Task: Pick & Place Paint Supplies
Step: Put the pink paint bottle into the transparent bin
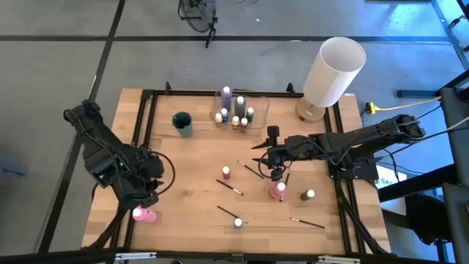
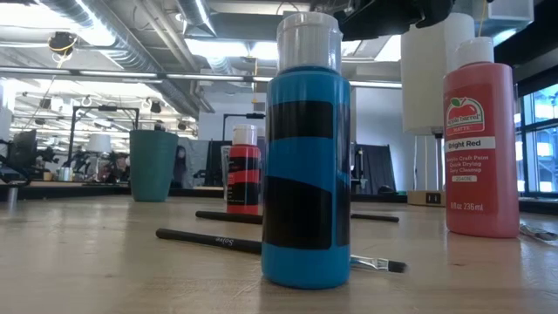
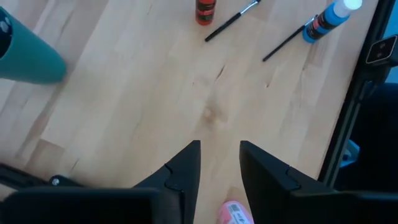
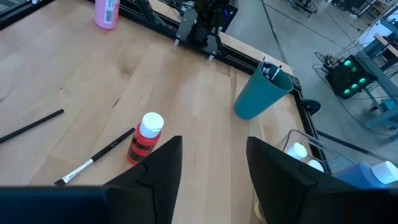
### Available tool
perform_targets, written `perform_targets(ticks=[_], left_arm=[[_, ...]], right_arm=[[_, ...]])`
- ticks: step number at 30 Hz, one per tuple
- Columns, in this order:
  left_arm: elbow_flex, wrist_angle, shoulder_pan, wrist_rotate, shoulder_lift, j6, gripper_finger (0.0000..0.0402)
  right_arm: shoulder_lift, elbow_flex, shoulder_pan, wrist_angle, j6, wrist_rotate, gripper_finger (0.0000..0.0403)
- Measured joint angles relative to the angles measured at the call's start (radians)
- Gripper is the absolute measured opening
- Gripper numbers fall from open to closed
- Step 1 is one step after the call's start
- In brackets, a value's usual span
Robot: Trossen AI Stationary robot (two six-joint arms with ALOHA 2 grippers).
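Note:
A pink paint bottle [image 1: 144, 214] is on the table by the front left corner. My left gripper [image 1: 149, 196] hangs high above the table, open, pointing steeply down; the bottle [image 3: 236, 213] shows below the fingers, not between them. My right gripper [image 1: 258, 154] hovers open above mid-table, nothing between its fingers [image 4: 158, 165]. On the table stand a red bottle [image 1: 226, 172], a pink one [image 1: 277, 191], an olive one [image 1: 308, 195] and a blue one [image 1: 238, 222]. Thin dark paintbrushes [image 1: 231, 187] lie flat among them.
A clear container [image 1: 258, 105] with several bottles stands at the far middle, a teal cup [image 1: 182, 123] to its left. A large white cylinder [image 1: 333, 70] stands at the far right corner. A black frame [image 1: 143, 132] runs around the table.

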Motion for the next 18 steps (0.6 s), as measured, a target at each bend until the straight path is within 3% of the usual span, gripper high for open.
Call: perform_targets(ticks=[4, 13, 18], left_arm=[[0.000, 0.005, 0.000, -0.007, -0.005, 0.010, 0.0121], [0.000, 0.005, 0.000, -0.012, -0.006, 0.025, 0.0211], [0.000, 0.005, 0.000, -0.011, -0.006, 0.025, 0.0237]], right_arm=[[0.000, 0.000, 0.000, -0.002, 0.000, 0.000, 0.0181], [0.000, 0.000, 0.000, -0.003, 0.000, 0.003, 0.0181], [0.000, 0.000, 0.000, -0.005, 0.000, 0.004, 0.0181]])
